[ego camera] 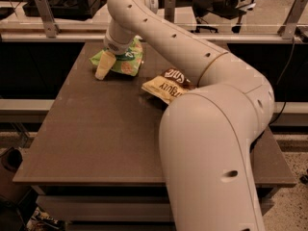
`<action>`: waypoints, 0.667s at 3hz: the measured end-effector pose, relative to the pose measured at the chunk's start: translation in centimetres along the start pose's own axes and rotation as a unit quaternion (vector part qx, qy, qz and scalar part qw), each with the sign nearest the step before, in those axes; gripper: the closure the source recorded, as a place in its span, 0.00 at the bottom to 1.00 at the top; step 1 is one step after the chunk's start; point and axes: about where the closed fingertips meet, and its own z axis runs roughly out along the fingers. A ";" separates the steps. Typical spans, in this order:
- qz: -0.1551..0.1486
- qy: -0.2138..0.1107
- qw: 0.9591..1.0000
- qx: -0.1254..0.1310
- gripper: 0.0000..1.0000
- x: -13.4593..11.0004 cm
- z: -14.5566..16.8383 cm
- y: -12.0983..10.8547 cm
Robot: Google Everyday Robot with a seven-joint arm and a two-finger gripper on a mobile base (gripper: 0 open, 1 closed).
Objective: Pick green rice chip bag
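Note:
The green rice chip bag lies at the far left of the brown table. It is light green with pictured round chips. My gripper hangs from the wrist directly over the bag's left end, with its cream tip down at the table's surface by the bag's left edge. The wrist covers the top of the bag. My arm sweeps from the lower right across the table to the bag.
A larger yellow-and-brown chip bag lies mid-table, right of the green bag and partly hidden by my arm. A metal rail with posts runs behind the table. The table's front edge is near the camera.

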 end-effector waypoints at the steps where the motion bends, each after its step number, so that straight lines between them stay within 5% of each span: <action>1: 0.008 -0.005 1.000 -0.008 0.17 -0.1 1.4 0.6; 2: 0.008 -0.005 1.000 -0.008 0.40 -0.4 1.1 0.5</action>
